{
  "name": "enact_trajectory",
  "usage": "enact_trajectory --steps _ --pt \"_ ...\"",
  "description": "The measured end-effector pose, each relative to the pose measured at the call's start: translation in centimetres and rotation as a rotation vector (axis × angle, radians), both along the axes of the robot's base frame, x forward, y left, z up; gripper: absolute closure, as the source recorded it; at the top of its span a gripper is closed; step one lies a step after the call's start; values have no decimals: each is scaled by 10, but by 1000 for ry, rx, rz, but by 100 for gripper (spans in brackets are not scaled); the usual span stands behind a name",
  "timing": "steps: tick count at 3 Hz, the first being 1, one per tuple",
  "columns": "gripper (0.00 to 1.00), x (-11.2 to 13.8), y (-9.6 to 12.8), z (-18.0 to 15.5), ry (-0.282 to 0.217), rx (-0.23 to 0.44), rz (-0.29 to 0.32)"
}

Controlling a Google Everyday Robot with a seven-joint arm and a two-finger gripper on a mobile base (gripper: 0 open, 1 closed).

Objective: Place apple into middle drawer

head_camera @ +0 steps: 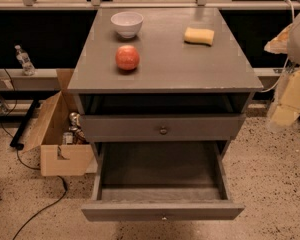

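Gripper [285,109] hanging at the far right edge, off to the side of the cabinet; apple [127,57] sitting on top.

I am seeing the apple resting on the grey cabinet top [190,66], left of centre, near the white bowl [127,23] and well apart from the yellow sponge [199,35]. Being round, it is showing no long axis. The middle drawer [160,210] is standing pulled out toward me, its long side running left to right. The gripper is parted.
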State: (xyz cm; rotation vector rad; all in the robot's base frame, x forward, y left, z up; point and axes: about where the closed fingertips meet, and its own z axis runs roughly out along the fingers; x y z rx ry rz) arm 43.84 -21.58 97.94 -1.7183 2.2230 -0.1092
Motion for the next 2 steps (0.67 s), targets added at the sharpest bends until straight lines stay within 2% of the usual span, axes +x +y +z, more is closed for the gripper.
enact_trajectory --steps 1,2 --pt "0 0 0 0 0 0 0" --pt "0 37 2 -3 -55 102 -48"
